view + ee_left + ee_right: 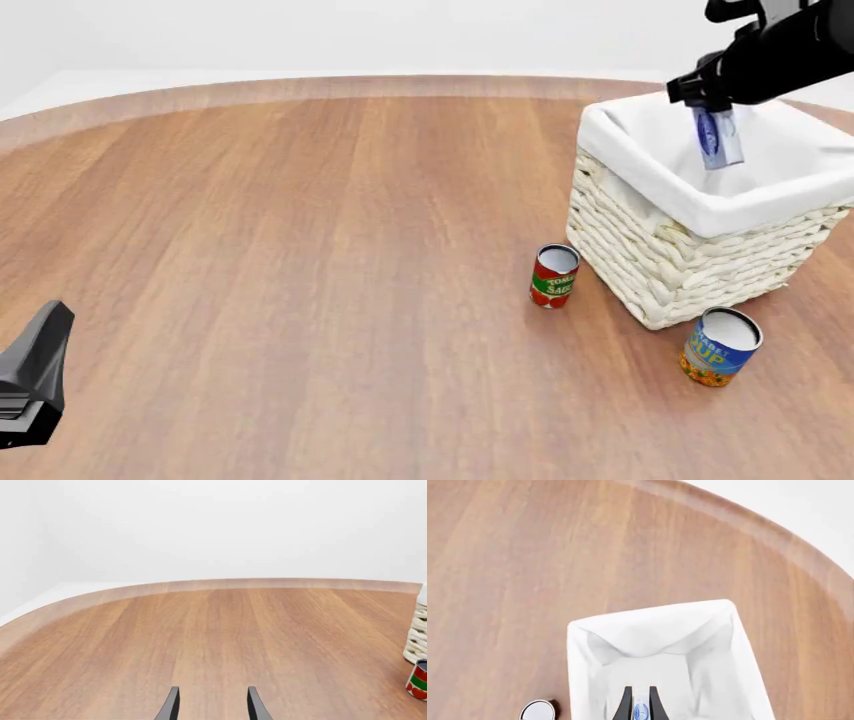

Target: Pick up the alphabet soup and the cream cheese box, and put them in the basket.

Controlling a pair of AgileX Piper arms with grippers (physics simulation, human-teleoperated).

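The cream cheese box (718, 138) hangs upright over the basket's (667, 265) open, white-lined inside, with my right gripper (640, 704) shut on it. In the right wrist view the box (642, 711) shows between the narrow fingers, with the basket's white lining (654, 630) below. The alphabet soup (721, 347), a blue and yellow-orange can, stands upright on the table at the basket's near corner. My left gripper (212, 707) is open and holds nothing, low over bare wood at the table's near left. Its dark body (34, 380) shows in the front view.
A red and green tomato sauce can (554, 276) stands just left of the basket; it also shows in the left wrist view (419, 680) beside the basket's wicker wall (417, 640). A can's silvery top (538, 711) shows beside the basket. The round table's far edge (334, 85) curves behind.
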